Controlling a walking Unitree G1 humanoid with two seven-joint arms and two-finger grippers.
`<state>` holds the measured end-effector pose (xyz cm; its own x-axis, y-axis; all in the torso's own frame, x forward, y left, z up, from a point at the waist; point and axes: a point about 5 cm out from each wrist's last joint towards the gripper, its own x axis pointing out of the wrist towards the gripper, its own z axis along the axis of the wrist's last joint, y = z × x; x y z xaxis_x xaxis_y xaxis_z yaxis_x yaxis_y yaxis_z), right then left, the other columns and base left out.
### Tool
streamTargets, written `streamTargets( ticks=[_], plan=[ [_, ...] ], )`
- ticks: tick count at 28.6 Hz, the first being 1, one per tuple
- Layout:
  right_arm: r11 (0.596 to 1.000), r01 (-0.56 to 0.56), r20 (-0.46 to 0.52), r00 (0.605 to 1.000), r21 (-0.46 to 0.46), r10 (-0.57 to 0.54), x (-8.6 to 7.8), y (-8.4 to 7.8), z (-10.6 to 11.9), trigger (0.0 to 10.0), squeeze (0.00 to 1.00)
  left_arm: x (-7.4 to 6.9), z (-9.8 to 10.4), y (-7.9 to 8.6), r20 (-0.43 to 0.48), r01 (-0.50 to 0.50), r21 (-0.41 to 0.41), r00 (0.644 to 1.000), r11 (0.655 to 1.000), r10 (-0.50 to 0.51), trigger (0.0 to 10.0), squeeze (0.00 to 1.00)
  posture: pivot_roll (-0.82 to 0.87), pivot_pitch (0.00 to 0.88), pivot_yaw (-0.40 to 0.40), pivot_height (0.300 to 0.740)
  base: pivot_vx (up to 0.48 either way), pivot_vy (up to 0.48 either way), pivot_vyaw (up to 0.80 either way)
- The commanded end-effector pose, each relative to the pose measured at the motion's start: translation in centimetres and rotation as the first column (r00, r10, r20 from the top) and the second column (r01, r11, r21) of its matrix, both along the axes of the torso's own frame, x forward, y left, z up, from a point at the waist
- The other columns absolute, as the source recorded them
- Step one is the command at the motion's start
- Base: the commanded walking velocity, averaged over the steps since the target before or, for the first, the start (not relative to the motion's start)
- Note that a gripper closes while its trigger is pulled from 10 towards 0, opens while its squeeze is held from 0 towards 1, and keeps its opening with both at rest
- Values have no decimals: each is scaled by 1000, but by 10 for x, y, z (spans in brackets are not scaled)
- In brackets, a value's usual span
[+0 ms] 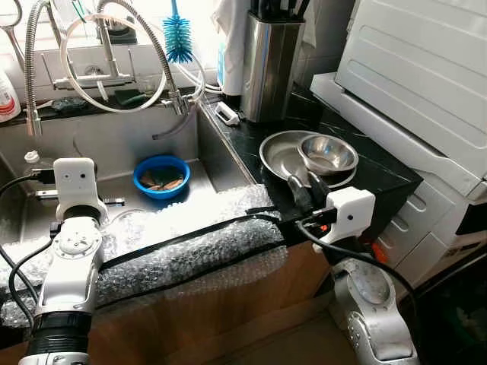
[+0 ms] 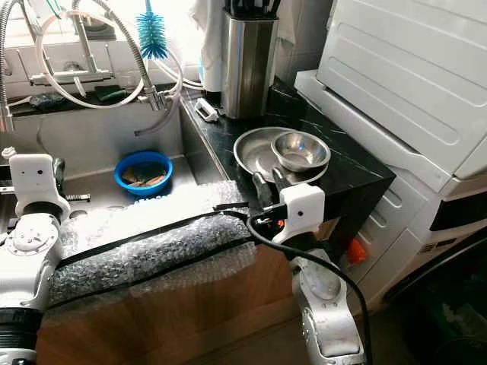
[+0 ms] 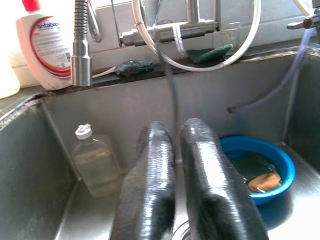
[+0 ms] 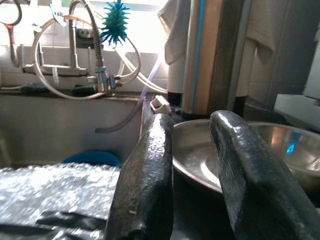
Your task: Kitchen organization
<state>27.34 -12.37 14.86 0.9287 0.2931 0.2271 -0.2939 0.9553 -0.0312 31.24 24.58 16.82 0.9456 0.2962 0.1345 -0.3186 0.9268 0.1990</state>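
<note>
Before us we see a steel sink (image 1: 99,148) and, to its right, a black marble counter (image 1: 380,171). The front edge of the sink is covered with bubble wrap (image 1: 190,243) held by black tape.

Our right pincer (image 1: 307,187) stands at the near edge of the counter. Its 2 fingers are released, with a clear gap between them, and they grasp nothing. Just beyond the tips lies a wide steel pan (image 1: 278,152), and inside it, on the far right, sits a smaller steel bowl (image 1: 329,153). Further behind the pan stands a steel knife block (image 1: 270,65).

Our left pincer (image 3: 175,165) hangs over the sink, with its 2 fingers nearly pressed together around a thin utensil. Beyond it, to the right, a blue bowl (image 1: 161,176) rests on the sink floor. To the left stands a clear bottle (image 3: 95,162) with a white cap.
</note>
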Motion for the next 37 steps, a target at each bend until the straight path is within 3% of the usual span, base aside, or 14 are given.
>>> streamTargets(
  ticks=[1,10,19,20,22,27,29,32,37],
  plan=[
    [1000,21,0,1000,12,-21,3,-4,3,10000,0,-1,-6,-6,-30,24,-2,999,1000,-24,10000,1000,-43,0,-65,740,0,0,0],
    [1000,19,9,1000,14,-20,5,-3,7,10000,0,2,-4,-24,-13,98,26,995,995,-98,10000,1000,-54,0,-70,740,0,0,0],
    [999,33,16,999,23,-34,5,-2,9,10000,0,-2,9,-26,41,121,81,991,989,-125,10000,1000,-60,0,-59,740,0,0,0],
    [999,42,13,999,33,-42,5,-3,9,10000,0,-3,13,-25,63,118,90,990,989,-124,10000,39,-59,0,-55,740,0,0,0],
    [997,64,16,998,49,-64,7,-7,11,10000,0,-6,27,-24,123,120,115,983,986,-134,10000,0,-60,0,-48,740,0,0,0],
    [989,114,15,993,95,-116,10,-17,20,10000,0,-15,44,-18,152,144,185,973,972,-173,10000,0,-61,0,-34,740,0,0,0],
    [989,118,20,993,94,-120,10,-19,22,10000,0,-16,46,-16,158,147,194,971,970,-179,10000,0,-63,0,-30,740,0,0,0],
    [985,154,54,986,72,-158,13,-33,34,10000,0,-31,53,-4,166,128,249,971,960,-173,10000,0,-49,0,-27,740,0,0,0],
    [981,177,59,981,77,-182,16,-41,40,10000,0,-40,54,1,169,106,257,974,961,-152,10000,0,-58,0,-28,740,0,0,0]
  ],
)
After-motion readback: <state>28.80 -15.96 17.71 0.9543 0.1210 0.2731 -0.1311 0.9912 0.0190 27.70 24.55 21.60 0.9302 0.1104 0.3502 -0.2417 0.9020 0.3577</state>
